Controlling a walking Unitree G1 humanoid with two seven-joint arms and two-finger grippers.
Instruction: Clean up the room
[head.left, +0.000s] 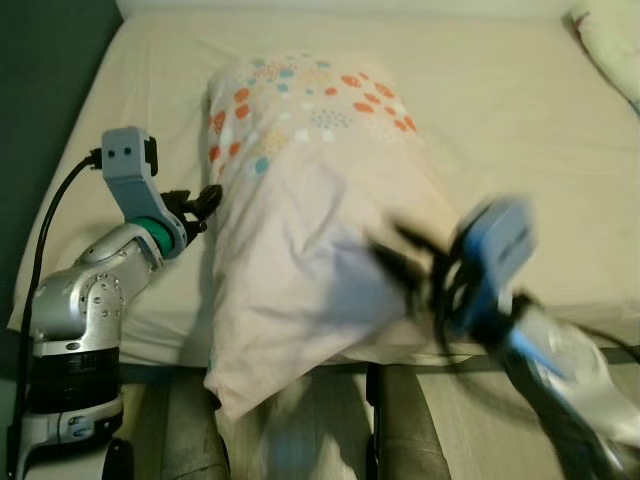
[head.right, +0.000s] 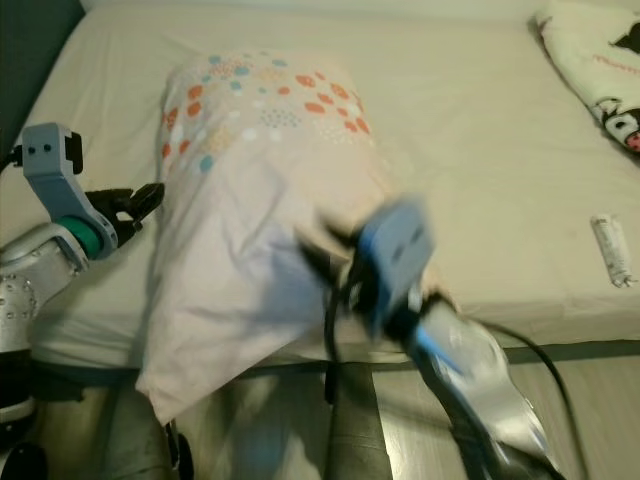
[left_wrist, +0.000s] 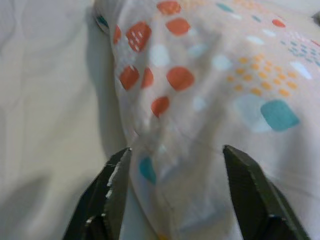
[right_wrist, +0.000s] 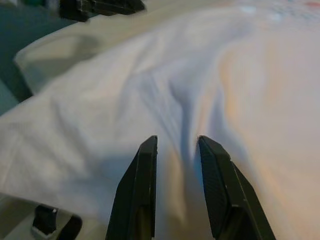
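- Left eye view: a pale pillow (head.left: 300, 210) with orange, teal and white dots at its far end lies lengthwise on the bed (head.left: 500, 130), its near plain end drooping over the bed's front edge. The left tool (head.left: 207, 203) sits at the pillow's left side, near the dotted part, fingertips against or just beside the fabric. The right tool (head.left: 400, 255) is blurred, over the pillow's near right part; its blue-grey wrist housing sits behind it. A second patterned cushion (head.left: 610, 45) shows at the far right corner of the bed.
- Right eye view: the same scene. The left tool (head.right: 143, 203) is at the pillow's (head.right: 250, 200) left flank, and the right tool (head.right: 325, 255) is smeared by motion over the plain lower part. A white cushion with dark cartoon marks (head.right: 595, 70) lies at the far right, and a small white tube-like item (head.right: 612, 250) lies on the sheet nearer the bed's right front.
- Left wrist view: the left tool (left_wrist: 175, 165) is spread wide, its two black fingers (left_wrist: 112, 190) straddling the pillow's dotted edge (left_wrist: 200, 100); fabric lies between them, not pinched.
- Right wrist view: the right tool (right_wrist: 175, 145) is set narrow, with a fold of the plain pillow fabric (right_wrist: 200, 90) rising into the slim gap; I cannot tell whether it is gripped. The left tool's dark fingers (right_wrist: 100, 7) show beyond.
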